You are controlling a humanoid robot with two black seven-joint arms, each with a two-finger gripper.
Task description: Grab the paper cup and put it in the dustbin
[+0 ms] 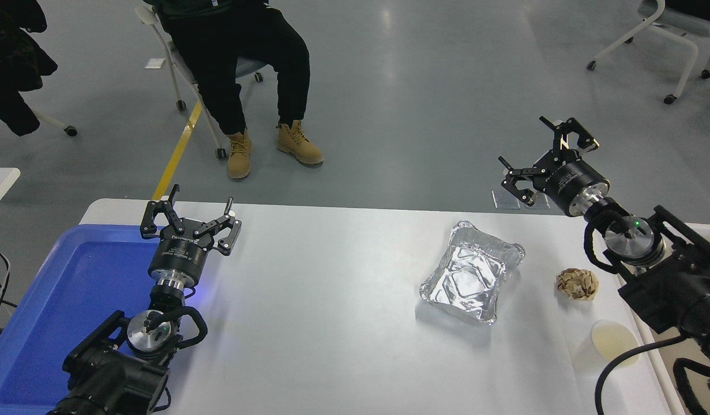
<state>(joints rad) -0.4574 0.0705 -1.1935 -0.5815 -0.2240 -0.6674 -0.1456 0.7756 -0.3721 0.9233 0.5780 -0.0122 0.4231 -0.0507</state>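
Note:
The white paper cup (607, 344) stands upright near the table's right front edge, its cream inside showing, partly crossed by a black cable of my right arm. The beige dustbin (703, 233) shows only as a strip of rim at the far right, mostly hidden behind my right arm. My right gripper (548, 154) is open and empty, raised beyond the table's far right edge, well away from the cup. My left gripper (191, 214) is open and empty, parked at the lower left over the blue tray's corner.
A silver foil tray (473, 271) lies right of centre. A crumpled brown paper ball (577, 283) sits between it and my right arm. A blue tray (55, 300) fills the left front. A person sits on a chair (184, 57) beyond the table's far left.

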